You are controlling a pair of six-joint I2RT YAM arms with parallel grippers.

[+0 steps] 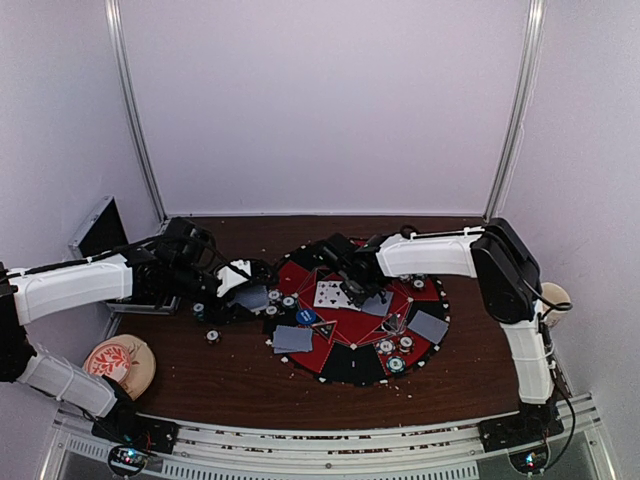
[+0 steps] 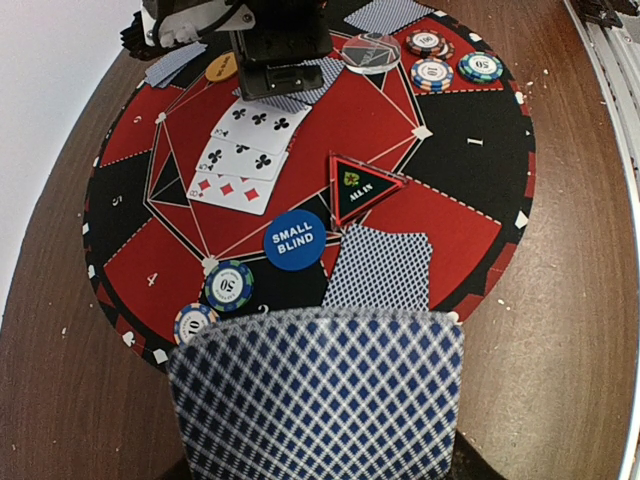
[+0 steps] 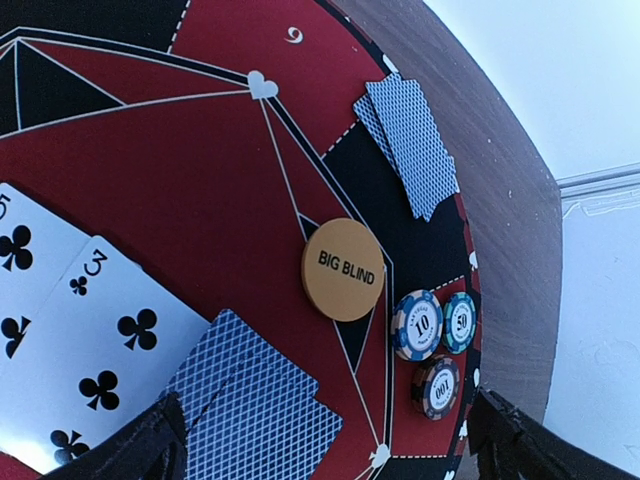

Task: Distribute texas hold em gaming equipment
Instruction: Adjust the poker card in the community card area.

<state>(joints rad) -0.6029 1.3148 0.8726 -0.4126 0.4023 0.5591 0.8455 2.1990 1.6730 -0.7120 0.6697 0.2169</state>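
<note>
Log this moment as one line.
left gripper: shut on face-down card | right gripper: open over mat | face-up cards at mat centre | big blind button, small blind button placed

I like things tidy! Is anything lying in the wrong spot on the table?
Yes. One small round poker chip lies on the bare brown wooden table, left of the round red-and-black mat, while most other chips sit on the mat. Tiny pale crumbs also speckle the wood.
</note>
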